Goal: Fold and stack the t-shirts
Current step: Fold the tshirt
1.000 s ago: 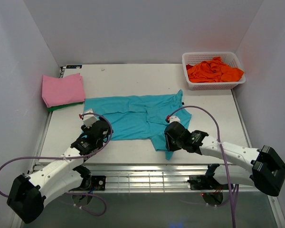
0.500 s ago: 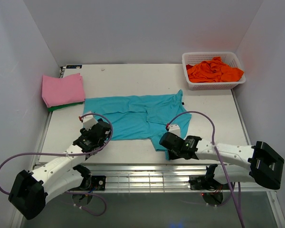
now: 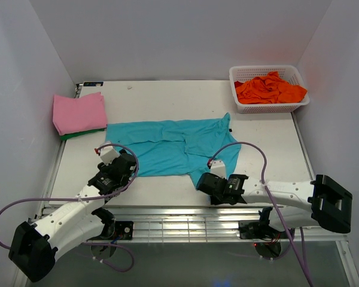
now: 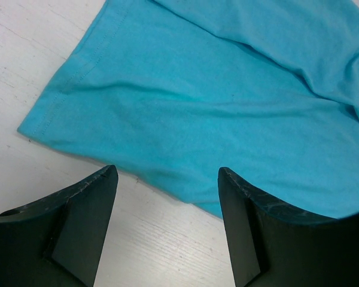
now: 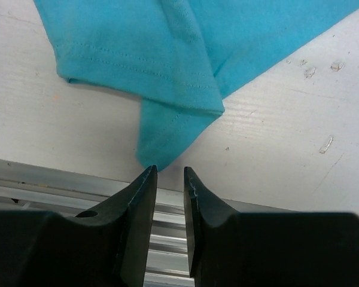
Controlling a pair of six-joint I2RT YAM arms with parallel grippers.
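A teal t-shirt lies spread flat in the middle of the table, one sleeve tip reaching the front edge. My left gripper hovers open at its near-left hem corner; in the left wrist view the hem lies just ahead of the left gripper, nothing between the fingers. My right gripper sits low at the front edge. In the right wrist view the right gripper has its jaws narrowly apart, right behind the sleeve tip of the teal t-shirt, not closed on it.
A folded pink t-shirt lies on a green one at the back left. A white lattice basket at the back right holds crumpled orange t-shirts. Aluminium rails run along the table's front edge.
My right gripper has slid toward the front edge, down to the sleeve tip. My left gripper has shifted slightly left; its jaws stayed open.
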